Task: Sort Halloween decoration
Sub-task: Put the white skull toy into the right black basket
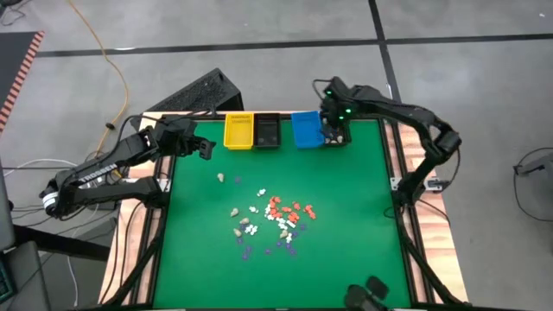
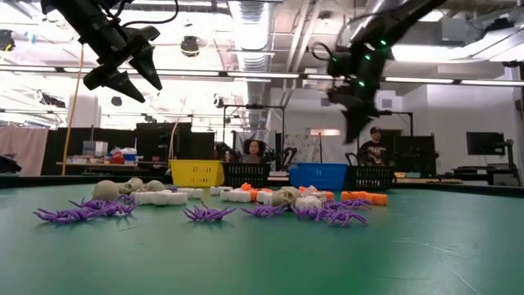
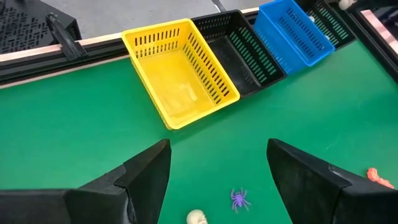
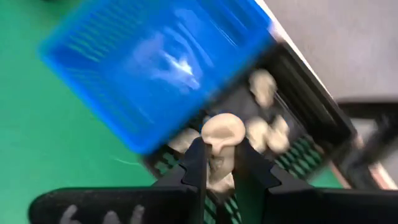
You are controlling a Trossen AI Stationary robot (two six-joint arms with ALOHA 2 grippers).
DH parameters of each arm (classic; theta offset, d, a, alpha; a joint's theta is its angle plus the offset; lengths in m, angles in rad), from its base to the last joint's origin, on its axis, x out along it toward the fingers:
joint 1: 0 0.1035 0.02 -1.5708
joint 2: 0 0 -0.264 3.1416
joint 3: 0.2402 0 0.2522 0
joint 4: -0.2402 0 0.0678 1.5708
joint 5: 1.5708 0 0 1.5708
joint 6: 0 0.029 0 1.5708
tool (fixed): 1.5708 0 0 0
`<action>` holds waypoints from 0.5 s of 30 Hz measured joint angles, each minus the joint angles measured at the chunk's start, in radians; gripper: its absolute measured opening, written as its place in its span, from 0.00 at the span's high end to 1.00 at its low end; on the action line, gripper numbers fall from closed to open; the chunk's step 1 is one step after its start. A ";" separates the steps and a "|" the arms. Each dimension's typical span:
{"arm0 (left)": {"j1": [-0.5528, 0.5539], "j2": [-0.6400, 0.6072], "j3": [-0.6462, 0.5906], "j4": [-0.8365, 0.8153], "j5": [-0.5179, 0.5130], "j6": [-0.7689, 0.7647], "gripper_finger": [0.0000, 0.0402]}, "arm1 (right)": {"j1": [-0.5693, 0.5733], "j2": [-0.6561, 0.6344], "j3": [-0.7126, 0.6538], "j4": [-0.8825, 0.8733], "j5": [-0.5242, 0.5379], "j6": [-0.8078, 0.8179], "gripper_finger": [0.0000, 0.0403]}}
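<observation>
Skull [image 4: 222, 134] pinched between right tool [image 4: 221, 163] tips — above black bin [image 4: 298, 118].

Overhead, table-level, 2 wrist cams — shared bins [image 1: 267, 130]

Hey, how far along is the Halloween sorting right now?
Early on. A few cream skulls already lie in the black bin beside the blue bin. The right gripper holds another skull in its jaws above that bin. The left gripper hovers open near the yellow bin. Most pieces are still scattered mid-table.
</observation>
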 joint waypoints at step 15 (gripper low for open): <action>0.000 0.000 0.000 0.000 -0.020 -0.004 0.36 | -0.043 -0.023 -0.043 0.037 -0.023 -0.003 0.43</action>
